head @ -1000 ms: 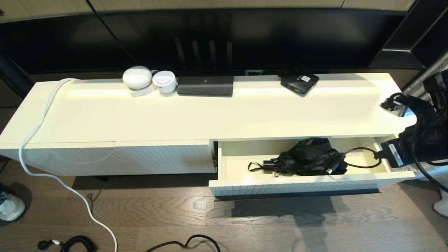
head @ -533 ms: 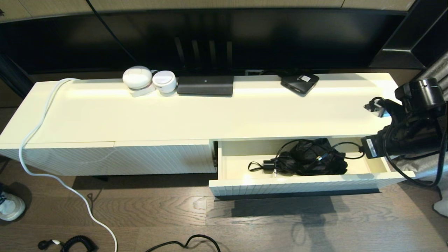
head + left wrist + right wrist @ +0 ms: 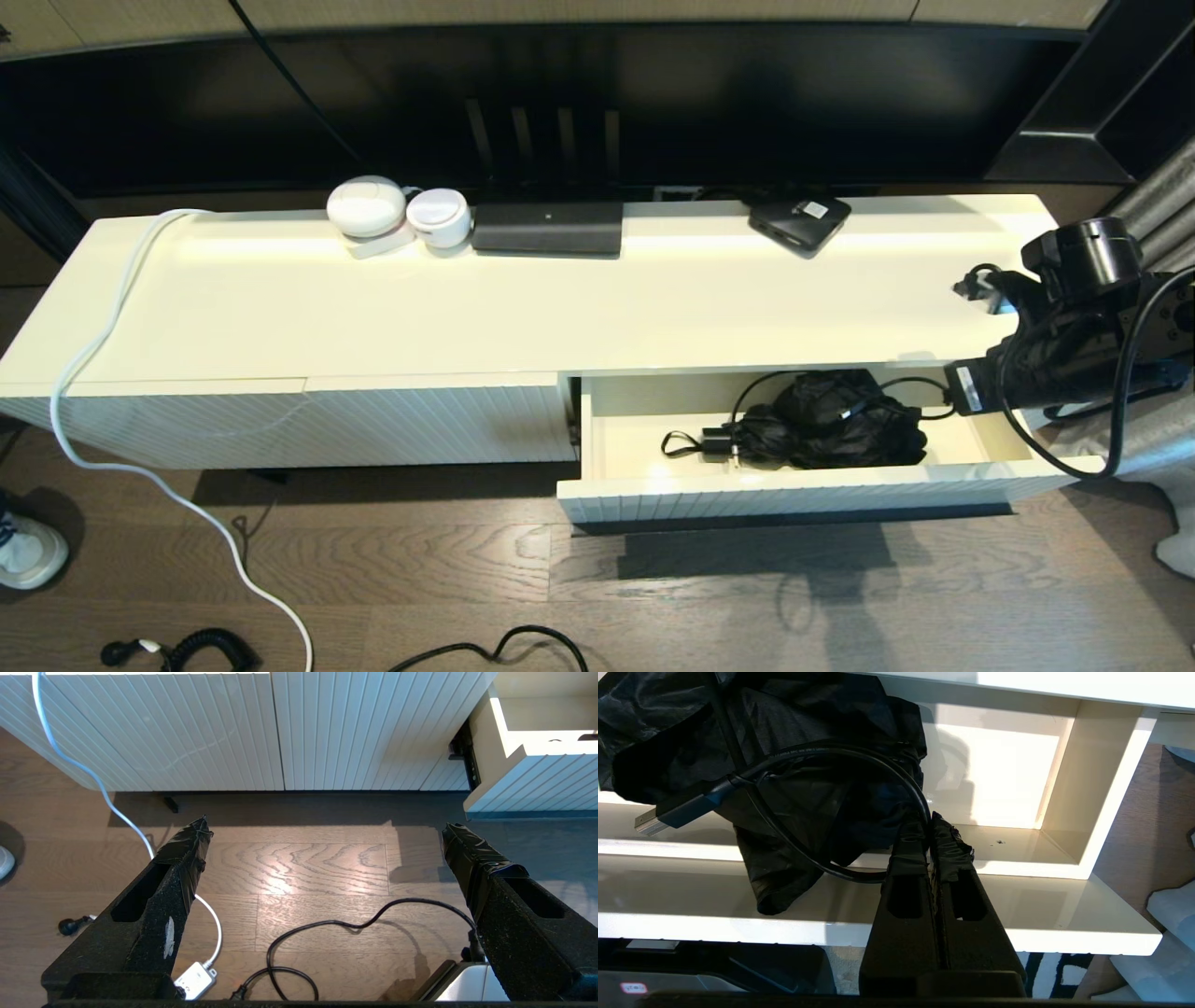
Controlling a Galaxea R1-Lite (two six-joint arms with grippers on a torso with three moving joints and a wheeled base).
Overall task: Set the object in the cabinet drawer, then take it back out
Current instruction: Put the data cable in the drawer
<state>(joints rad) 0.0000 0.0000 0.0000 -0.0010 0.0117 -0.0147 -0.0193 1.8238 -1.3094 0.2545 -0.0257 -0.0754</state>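
Observation:
The cabinet drawer (image 3: pixel 803 491) stands pulled out at the right; its bar handle is out of sight. A crumpled black bag (image 3: pixel 831 420) with a thin black cable (image 3: pixel 896 385) looped over it lies on the cream floor inside. My right gripper (image 3: pixel 941 399) reaches in from the drawer's right end. In the right wrist view the gripper (image 3: pixel 930 823) is shut on the cable (image 3: pixel 859 756), whose USB plug (image 3: pixel 658 819) hangs free beside the bag (image 3: pixel 784 779). My left gripper (image 3: pixel 327 833) hangs open over the wooden floor, parked.
On the cabinet top (image 3: pixel 560 299) sit two white round devices (image 3: pixel 366 207), a black router (image 3: pixel 547 227) and a small black box (image 3: pixel 799 222). A white cord (image 3: pixel 103 336) runs down to the floor. The ribbed front without a handle (image 3: pixel 308 425) is closed.
My right arm has moved left and toward the back of the drawer, carrying the pinched cable with it. The cable loop now lies closer over the bag.

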